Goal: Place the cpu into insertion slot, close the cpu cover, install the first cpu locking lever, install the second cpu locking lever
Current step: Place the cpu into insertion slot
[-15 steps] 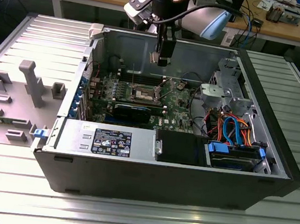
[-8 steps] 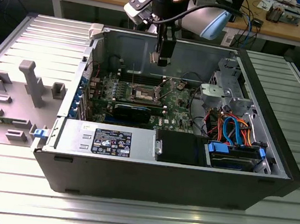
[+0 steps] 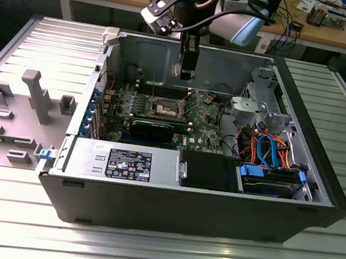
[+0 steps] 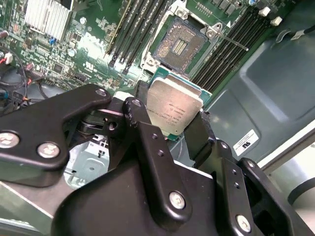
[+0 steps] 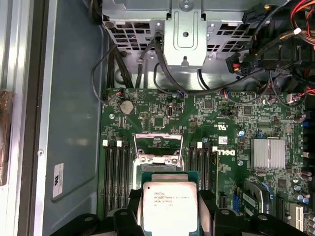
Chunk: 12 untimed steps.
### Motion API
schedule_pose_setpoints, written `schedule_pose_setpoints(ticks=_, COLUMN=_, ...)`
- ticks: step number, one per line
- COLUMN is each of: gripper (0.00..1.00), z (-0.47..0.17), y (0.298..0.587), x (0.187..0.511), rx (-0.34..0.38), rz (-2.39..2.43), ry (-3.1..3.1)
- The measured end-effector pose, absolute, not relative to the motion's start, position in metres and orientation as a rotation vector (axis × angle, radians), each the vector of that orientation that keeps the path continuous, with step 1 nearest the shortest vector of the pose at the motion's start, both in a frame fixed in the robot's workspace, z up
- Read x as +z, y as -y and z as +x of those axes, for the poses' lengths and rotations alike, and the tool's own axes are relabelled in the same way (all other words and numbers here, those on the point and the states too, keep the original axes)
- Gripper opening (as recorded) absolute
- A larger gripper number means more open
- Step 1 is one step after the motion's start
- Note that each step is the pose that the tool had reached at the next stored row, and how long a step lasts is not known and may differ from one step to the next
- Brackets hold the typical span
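Note:
My gripper (image 3: 185, 72) hangs inside the open computer case, shut on the cpu (image 4: 173, 105), a flat square chip with a dull silver top and green edge. Black fingers (image 4: 199, 133) clamp two opposite sides of the cpu (image 5: 170, 206). The chip is held in the air above the green board, apart from it. The insertion slot (image 4: 180, 43) lies beyond the chip, its dark centre bare inside a silver rim. In the exterior view the insertion slot (image 3: 165, 107) sits below the gripper. The cpu cover (image 5: 158, 141) stands raised at the slot's far side.
Long black memory slots (image 4: 133, 34) flank the socket on both sides. A black card with a blue edge (image 3: 153, 128) lies in front of it. A metal drive cage (image 3: 259, 102) and coloured cables (image 3: 266, 148) fill the case's right. A grey fixture tray (image 3: 15, 115) sits outside.

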<state>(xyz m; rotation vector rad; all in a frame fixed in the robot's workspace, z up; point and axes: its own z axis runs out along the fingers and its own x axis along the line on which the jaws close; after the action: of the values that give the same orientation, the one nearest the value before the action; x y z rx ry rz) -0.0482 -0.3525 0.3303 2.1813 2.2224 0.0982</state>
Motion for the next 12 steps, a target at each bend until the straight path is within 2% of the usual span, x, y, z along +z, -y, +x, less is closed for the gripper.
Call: schedule_pose_setpoints(ticks=12, gripper=0.54, z=-0.0482, y=0.3525, x=0.3299, rx=0.098, rz=2.199, ry=-2.204)
